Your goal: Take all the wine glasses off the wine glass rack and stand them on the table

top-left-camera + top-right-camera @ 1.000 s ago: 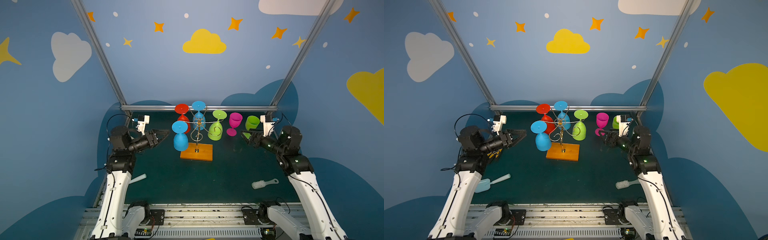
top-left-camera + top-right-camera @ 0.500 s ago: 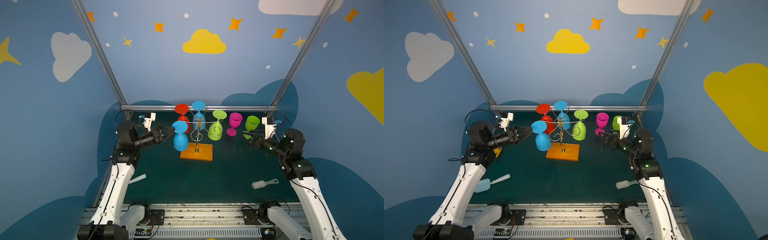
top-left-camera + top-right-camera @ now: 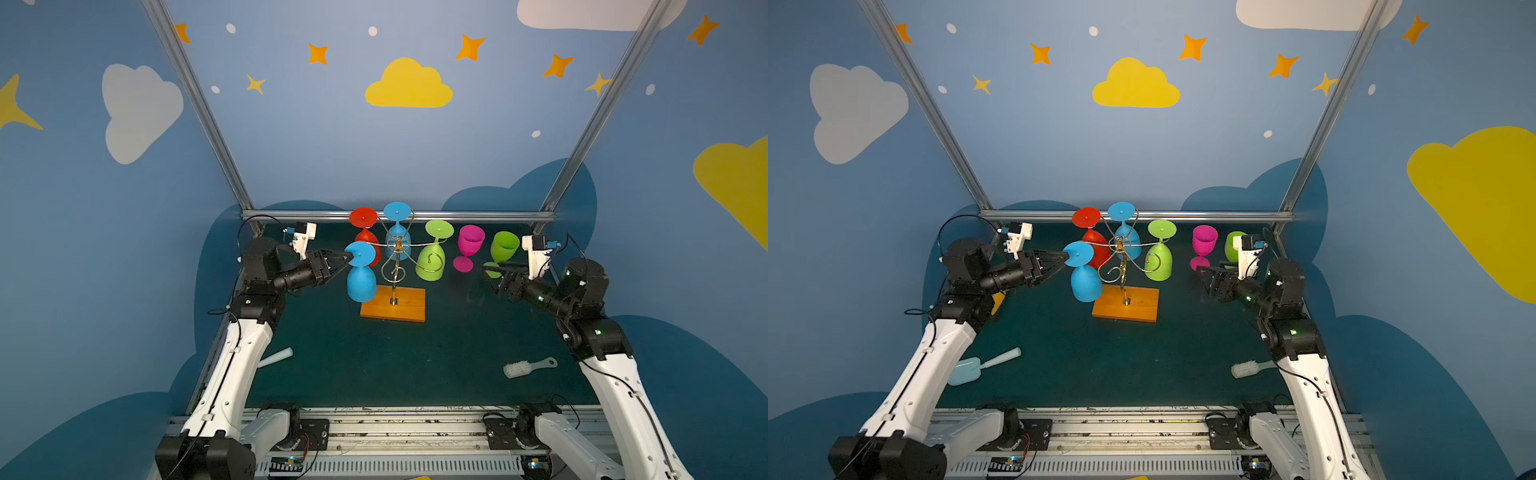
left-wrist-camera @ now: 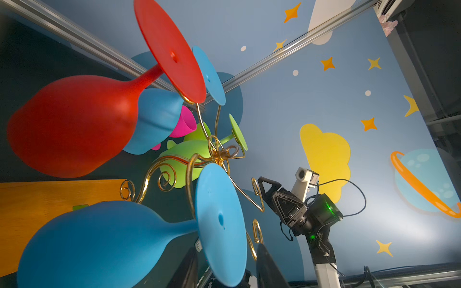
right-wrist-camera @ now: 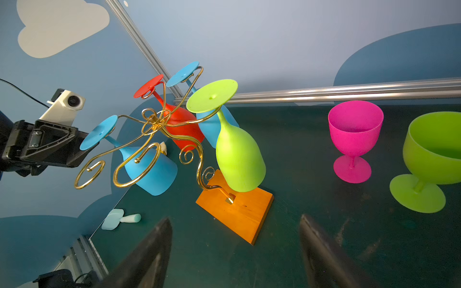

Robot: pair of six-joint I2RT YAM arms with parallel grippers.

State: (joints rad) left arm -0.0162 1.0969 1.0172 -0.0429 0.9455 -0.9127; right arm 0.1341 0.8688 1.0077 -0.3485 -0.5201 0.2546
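Note:
The wine glass rack (image 3: 394, 308), gold wire on an orange base, stands mid-table in both top views (image 3: 1126, 308). Several glasses hang upside down from its arms. The nearest blue wine glass (image 3: 361, 282) (image 3: 1085, 283) hangs on the left arm. My left gripper (image 3: 348, 258) (image 3: 1065, 257) has reached its foot. In the left wrist view the foot disc (image 4: 219, 224) sits between the two fingers of the left gripper (image 4: 227, 249), with a gap still showing; the jaws are open. My right gripper (image 3: 488, 270) (image 5: 235, 217) hovers open and empty to the right of the rack (image 5: 237, 212).
On the rack also hang a red glass (image 3: 366, 239), a second blue one (image 3: 397, 246) and a green one (image 3: 431, 262). A magenta glass (image 3: 469, 245) and a green glass (image 3: 503, 247) stand upright at the back right. A white brush (image 3: 524, 368) and a pale scoop (image 3: 976, 368) lie near the front.
My left arm has swung right until its fingers straddle the blue glass's foot, and the jaws have narrowed. The right arm drew back a little.

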